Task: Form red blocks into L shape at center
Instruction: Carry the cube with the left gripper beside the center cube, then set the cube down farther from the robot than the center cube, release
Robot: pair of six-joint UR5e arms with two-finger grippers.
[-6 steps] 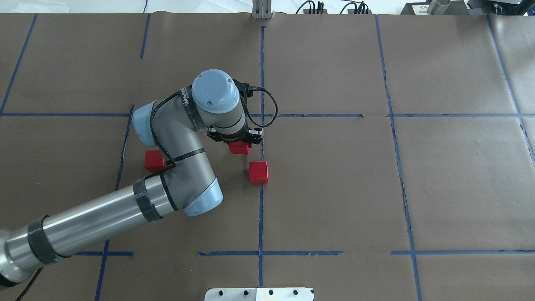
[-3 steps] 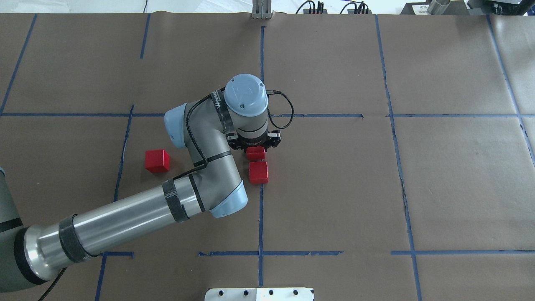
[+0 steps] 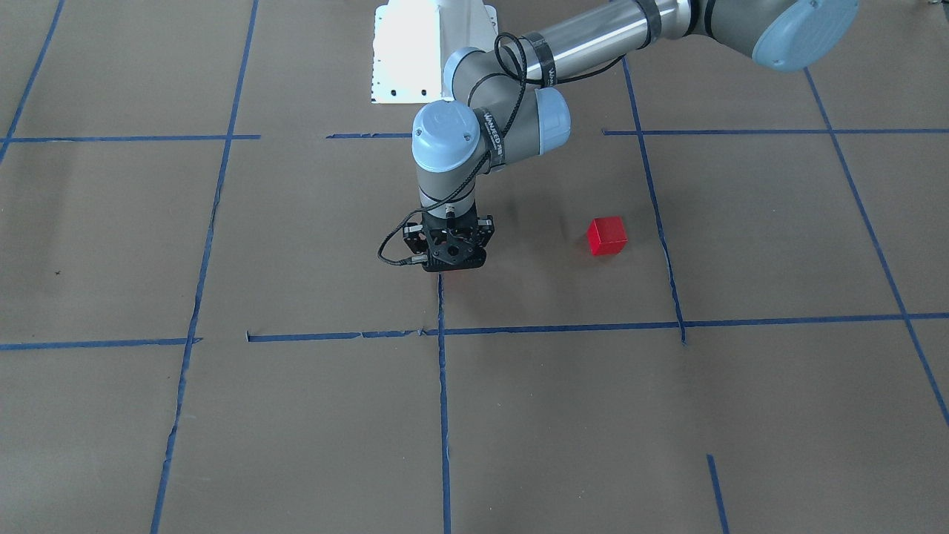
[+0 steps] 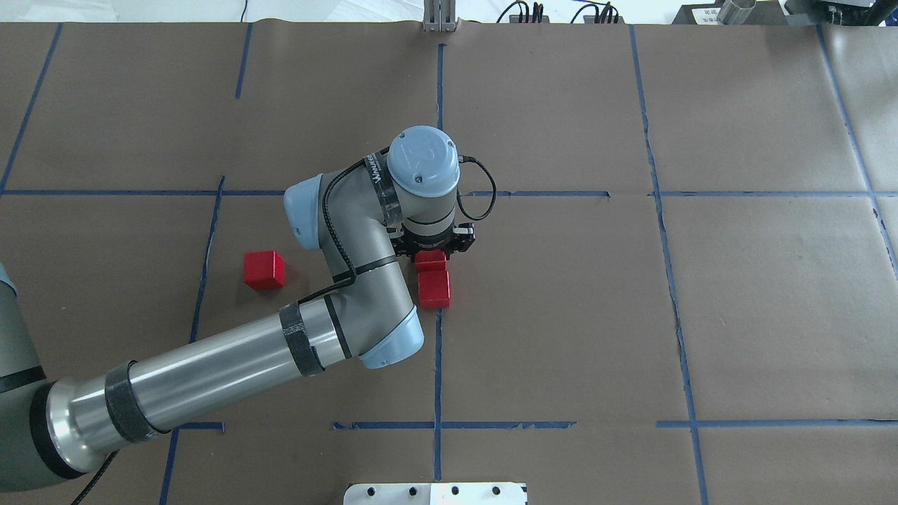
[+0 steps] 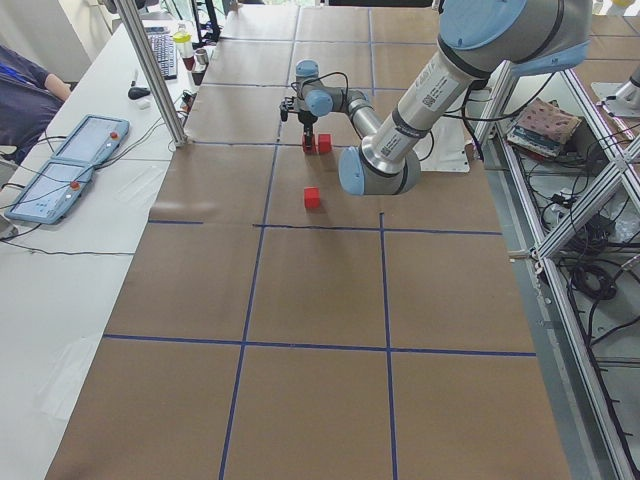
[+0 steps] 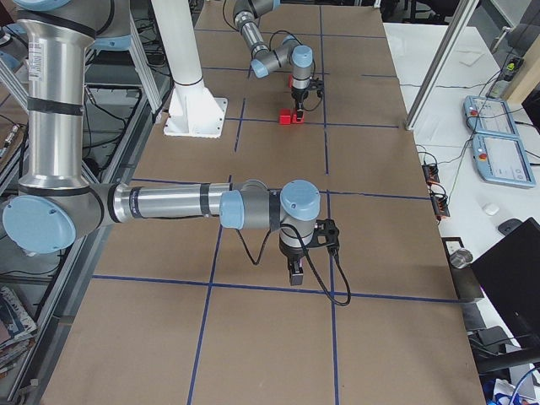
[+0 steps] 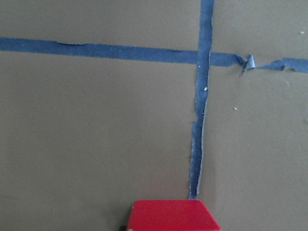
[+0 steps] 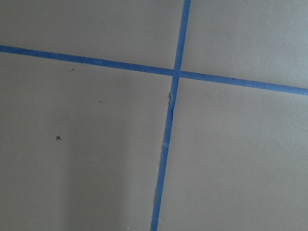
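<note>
Three small red blocks show in the overhead view. My left gripper (image 4: 432, 251) is shut on one red block (image 4: 430, 259), low over the table at the centre grid line. That block sits directly beyond a second red block (image 4: 434, 289), touching or nearly touching it. The third red block (image 4: 264, 270) lies alone to the left. The left wrist view shows the held block (image 7: 173, 215) at its bottom edge. In the front-facing view the left gripper (image 3: 449, 261) hides both centre blocks and only the lone block (image 3: 606, 236) is plain. My right gripper (image 6: 294, 274) shows only in the exterior right view, above the table, so I cannot tell whether it is open or shut.
Brown paper with blue tape grid lines (image 4: 438, 351) covers the table. A white base plate (image 4: 435, 493) sits at the near edge. My left forearm (image 4: 210, 375) lies across the near-left cells. Teach pendants (image 5: 65, 165) lie on a side table.
My left gripper moved right with the red block, then came down so that the block sits just beyond the centre block. The other two blocks have not moved.
</note>
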